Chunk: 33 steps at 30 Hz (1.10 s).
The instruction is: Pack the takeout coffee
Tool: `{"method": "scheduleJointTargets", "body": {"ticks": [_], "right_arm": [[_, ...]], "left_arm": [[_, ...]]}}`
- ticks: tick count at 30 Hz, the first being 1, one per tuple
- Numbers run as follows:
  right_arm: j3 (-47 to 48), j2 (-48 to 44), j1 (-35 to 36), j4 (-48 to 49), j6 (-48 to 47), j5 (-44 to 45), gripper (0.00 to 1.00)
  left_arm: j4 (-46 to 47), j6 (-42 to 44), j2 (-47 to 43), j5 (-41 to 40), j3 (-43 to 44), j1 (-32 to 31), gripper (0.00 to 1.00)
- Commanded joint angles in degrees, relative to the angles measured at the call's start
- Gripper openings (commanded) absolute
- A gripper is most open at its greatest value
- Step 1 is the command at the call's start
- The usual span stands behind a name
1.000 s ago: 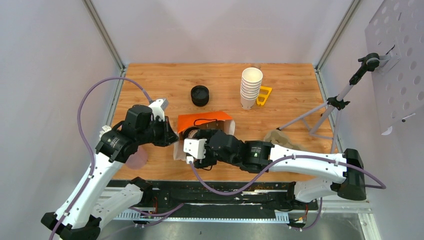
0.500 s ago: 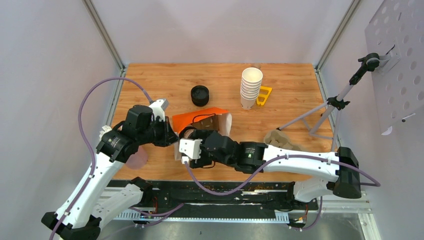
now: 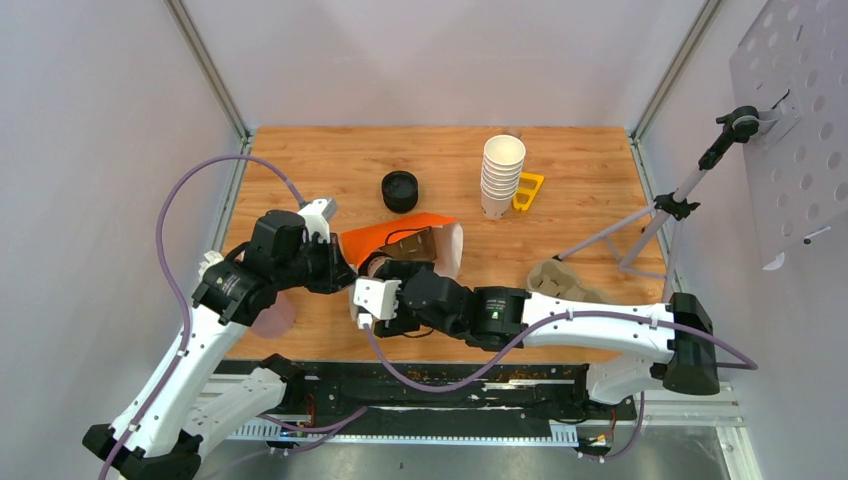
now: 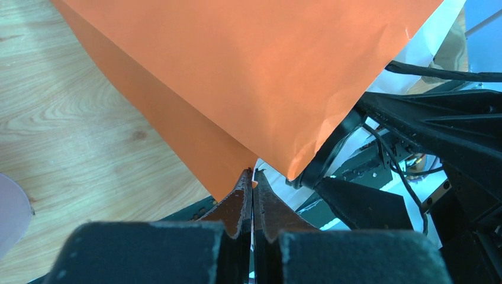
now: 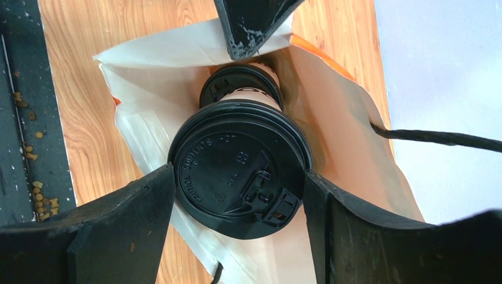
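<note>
Takeout coffee cup (image 5: 240, 165), with a round embossed black plastic lid, is clamped by the right claw (image 5: 240, 198) at the mouth of the creased orange paper bag (image 4: 248, 71), centre frame; a second lidded cup (image 5: 240, 87) sits deeper inside. Left claw (image 4: 253, 177) pinches the bag's rim above the wood-grain counter (image 3: 330, 165).

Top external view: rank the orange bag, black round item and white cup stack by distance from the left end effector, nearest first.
1. orange bag: its edge is pinched in the left end effector.
2. black round item: beyond the bag, mid-table.
3. white cup stack: farther right, toward the back.
</note>
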Motion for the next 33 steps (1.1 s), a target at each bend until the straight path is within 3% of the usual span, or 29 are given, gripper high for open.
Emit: {"method": "scheduleJointTargets", "body": {"ticks": [1, 11, 21, 33], "right_arm": [[3.0, -3.1, 0.2, -4.7, -0.1, 3.6, 0.69], [3.1, -7.1, -1.7, -9.6, -3.4, 5.6, 0.69], [4.0, -3.6, -9.9, -8.9, -10.8, -0.2, 0.70], [-0.4, -3.3, -10.6, -7.0, -19.7, -10.4, 0.70]], "left_arm": [[1.0, -0.1, -0.8, -0.1, -0.1, 0.1, 0.00], [1.1, 1.3, -0.9, -0.8, -0.1, 0.1, 0.00], [1.3, 1.6, -1.3, -0.8, -0.5, 0.1, 0.00], [2.5, 1.9, -0.9, -0.3, -0.4, 0.1, 0.00]]}}
